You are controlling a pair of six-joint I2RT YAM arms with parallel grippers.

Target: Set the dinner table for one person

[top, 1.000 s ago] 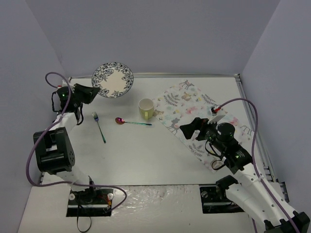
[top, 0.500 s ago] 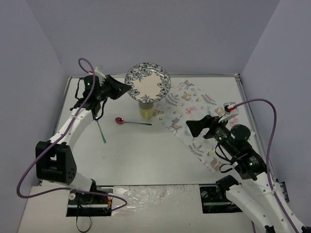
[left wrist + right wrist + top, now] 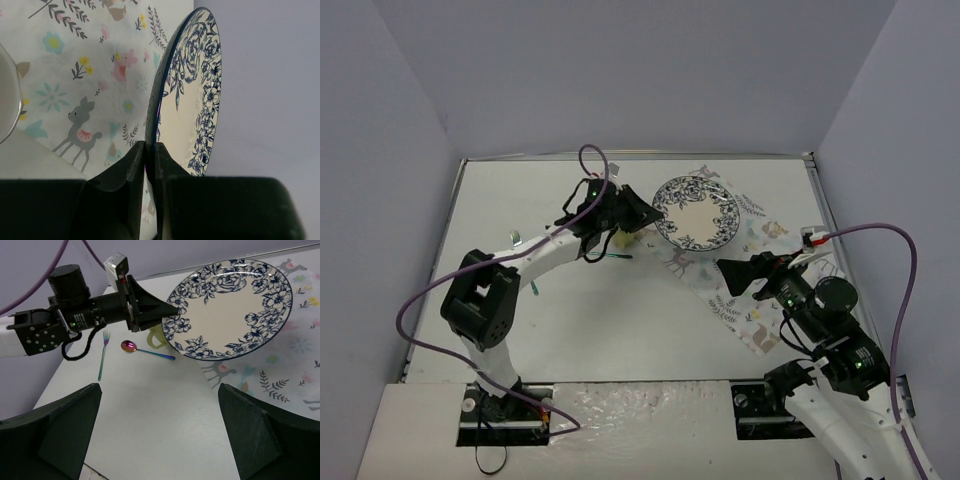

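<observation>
My left gripper (image 3: 645, 213) is shut on the rim of a blue floral plate (image 3: 697, 212) and holds it in the air, tilted, above the far end of the pastel animal-print cloth (image 3: 748, 262). In the left wrist view the fingertips (image 3: 150, 146) pinch the plate's edge (image 3: 192, 100) over the cloth (image 3: 75, 75). My right gripper (image 3: 735, 275) is open and empty above the cloth's near part, its jaws wide apart (image 3: 157, 390). The plate (image 3: 232, 307) fills the right wrist view's top. All of this is on the white dinner table (image 3: 610, 320).
A yellow-green cup (image 3: 156, 337) stands just left of the cloth, mostly hidden behind my left arm in the top view. An iridescent spoon (image 3: 147, 350) and a fork (image 3: 102, 355) lie on the table to its left.
My left arm has swung the plate from the table's far left, past the cup, to above the cloth. My right gripper has risen and shifted slightly to the right.
</observation>
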